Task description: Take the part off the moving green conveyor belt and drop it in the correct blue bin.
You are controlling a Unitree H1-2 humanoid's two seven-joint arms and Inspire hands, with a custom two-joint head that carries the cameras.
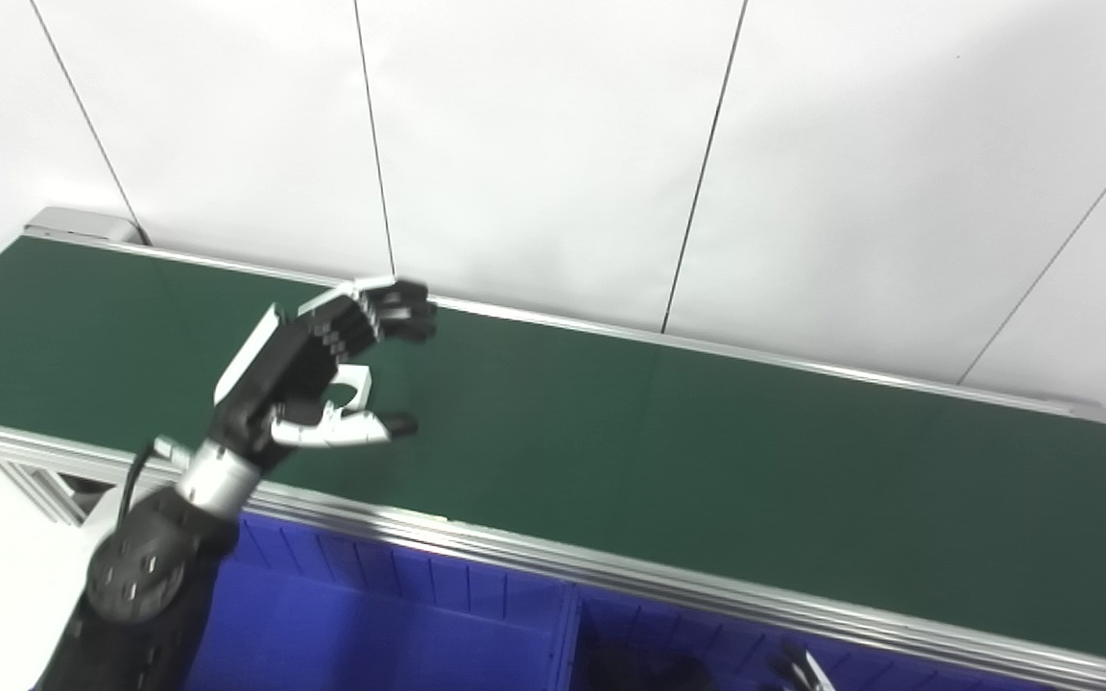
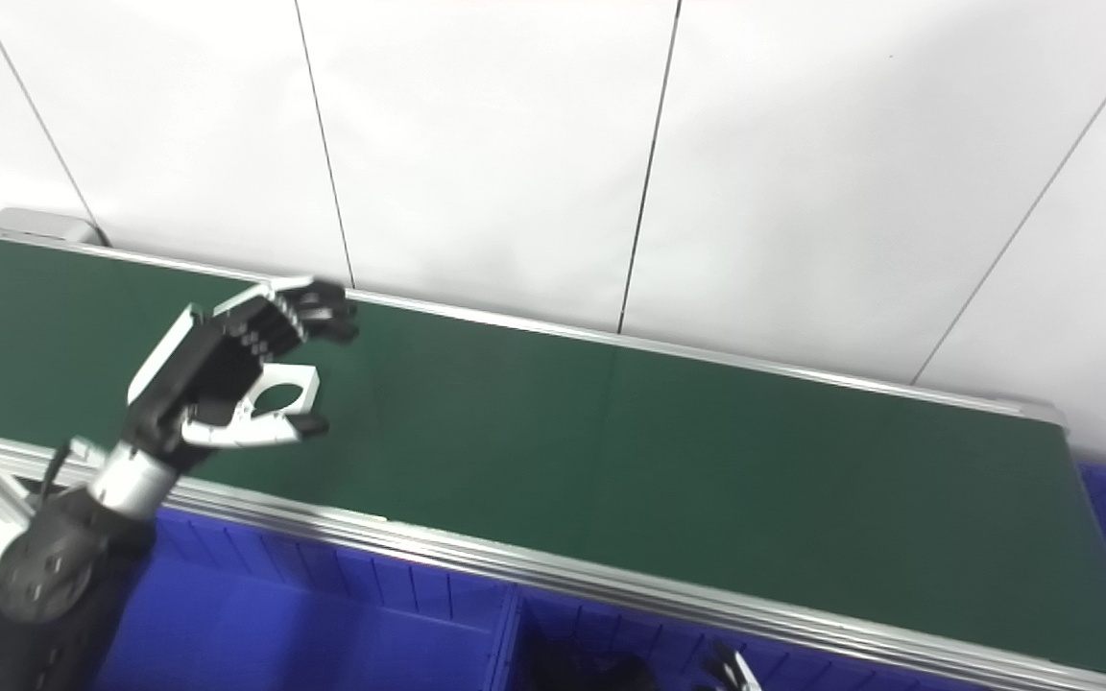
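The robot's left hand (image 1: 323,369) hovers over the near left stretch of the green conveyor belt (image 1: 668,451), its dark fingers (image 1: 390,312) curled forward above and its thumb (image 1: 351,430) stretched out below, apart from them. Between fingers and thumb shows the part (image 2: 286,389), a small white flat piece with a round hole through it, lying on the belt well below the open hand; no finger touches it. The belt runs on a silver aluminium frame (image 1: 611,576) from upper left to lower right in front of a white panelled wall (image 1: 553,144). Below the frame's near edge stand blue bins (image 1: 371,624), side by side, one divided from the next by a wall. At the bottom edge, by the second bin, only the tips of the right hand (image 2: 726,667) show, too little to tell how it is set
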